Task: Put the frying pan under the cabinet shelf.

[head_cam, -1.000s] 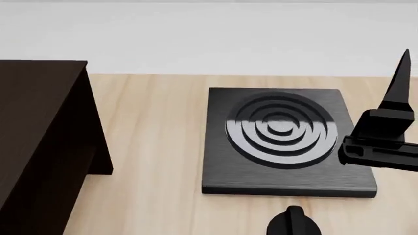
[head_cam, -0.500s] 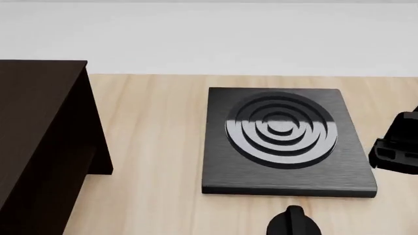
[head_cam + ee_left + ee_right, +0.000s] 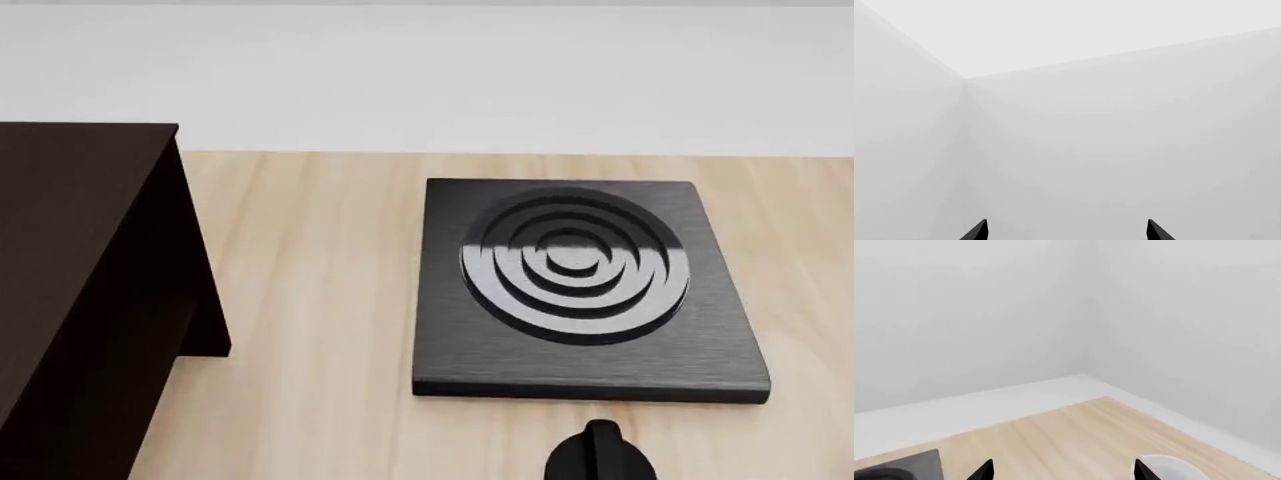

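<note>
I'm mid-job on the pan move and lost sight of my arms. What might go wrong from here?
1. The frying pan appears in no view, so any reach now would be blind.
2. Neither arm shows in the head view; the right end effector, open, points past the table at a wall corner, with a white bowl near one fingertip that a swing might clip.
3. The stove plate and knob lie between that side and the cabinet shelf; a low carry may snag them.

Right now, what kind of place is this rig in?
Likely a simulated kitchen counter: a black stove plate with concentric rings and a knob on a light wood countertop, a dark wood cabinet shelf at the left, and bare white walls behind.
</note>
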Motion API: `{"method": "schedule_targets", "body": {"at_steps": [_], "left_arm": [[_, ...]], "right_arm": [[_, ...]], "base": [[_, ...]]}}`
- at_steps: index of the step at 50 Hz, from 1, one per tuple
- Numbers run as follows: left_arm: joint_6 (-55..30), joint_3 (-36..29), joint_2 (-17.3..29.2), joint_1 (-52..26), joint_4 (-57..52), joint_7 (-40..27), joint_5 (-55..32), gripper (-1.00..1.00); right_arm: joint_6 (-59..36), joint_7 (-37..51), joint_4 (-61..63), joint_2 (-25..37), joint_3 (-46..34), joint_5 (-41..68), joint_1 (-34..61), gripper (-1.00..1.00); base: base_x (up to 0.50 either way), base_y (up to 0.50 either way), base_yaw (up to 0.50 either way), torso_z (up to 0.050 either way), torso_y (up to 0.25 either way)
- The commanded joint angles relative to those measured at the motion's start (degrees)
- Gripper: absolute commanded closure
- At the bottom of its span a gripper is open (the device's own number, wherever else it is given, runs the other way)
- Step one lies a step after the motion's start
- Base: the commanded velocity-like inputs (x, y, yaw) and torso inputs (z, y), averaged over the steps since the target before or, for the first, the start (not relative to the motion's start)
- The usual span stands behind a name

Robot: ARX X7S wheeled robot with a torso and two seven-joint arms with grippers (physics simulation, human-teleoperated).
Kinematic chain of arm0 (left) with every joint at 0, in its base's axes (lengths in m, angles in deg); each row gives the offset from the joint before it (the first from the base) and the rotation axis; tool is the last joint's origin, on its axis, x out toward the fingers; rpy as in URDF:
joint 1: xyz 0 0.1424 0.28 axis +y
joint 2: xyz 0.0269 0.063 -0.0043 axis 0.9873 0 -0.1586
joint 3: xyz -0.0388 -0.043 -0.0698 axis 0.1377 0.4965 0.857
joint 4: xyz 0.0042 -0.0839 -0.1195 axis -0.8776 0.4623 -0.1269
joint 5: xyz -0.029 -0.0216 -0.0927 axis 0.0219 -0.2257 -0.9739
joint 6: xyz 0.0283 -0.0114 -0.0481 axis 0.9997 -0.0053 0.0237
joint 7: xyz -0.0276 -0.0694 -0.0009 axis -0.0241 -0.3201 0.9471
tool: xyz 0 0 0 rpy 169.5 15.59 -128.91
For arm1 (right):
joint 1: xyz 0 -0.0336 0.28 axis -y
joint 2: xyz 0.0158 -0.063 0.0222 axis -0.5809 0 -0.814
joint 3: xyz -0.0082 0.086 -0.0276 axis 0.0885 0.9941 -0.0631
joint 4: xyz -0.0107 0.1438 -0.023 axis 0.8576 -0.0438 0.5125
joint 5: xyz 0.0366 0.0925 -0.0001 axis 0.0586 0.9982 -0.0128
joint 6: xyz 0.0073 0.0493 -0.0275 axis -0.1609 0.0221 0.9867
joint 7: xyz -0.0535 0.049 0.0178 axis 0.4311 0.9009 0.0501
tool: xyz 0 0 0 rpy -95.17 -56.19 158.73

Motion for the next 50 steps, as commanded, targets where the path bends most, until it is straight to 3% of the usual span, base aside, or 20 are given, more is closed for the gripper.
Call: {"method": "schedule_targets", "body": {"at_steps": [1,4,21,50], "left_arm": [[0.60,-0.37,0.03,0.36,0.15,-0.16,0.14,-1.00],[0.86,-0.65,0.00,0.47,0.39,-0.14,0.32,-1.00],[2.28,-1.56,0.01,0.98,1.50,-0.05,1.07,-1.00],[3.87,-2.54,0.12,1.50,2.80,0.03,1.74,-1.00]], "right_arm": [[-3.54,-1.86,-2.49,-1.98,6.71,-1.81,-9.13,-1.00],[-3.37,-3.15,-3.15,-2.74,4.94,-5.25,-10.72,-1.00],[-7.28,0.25,-9.46,-2.80,6.12,-0.87,-13.51,-1.00],[-5.99,-2.32,-12.91,-3.27,5.17,-4.18,-18.11,-1.00]], "base": [[0.00,0.00,0.00,0.000,0.000],[0.00,0.00,0.00,0.000,0.000],[0.00,0.00,0.00,0.000,0.000],[0.00,0.00,0.00,0.000,0.000]]}}
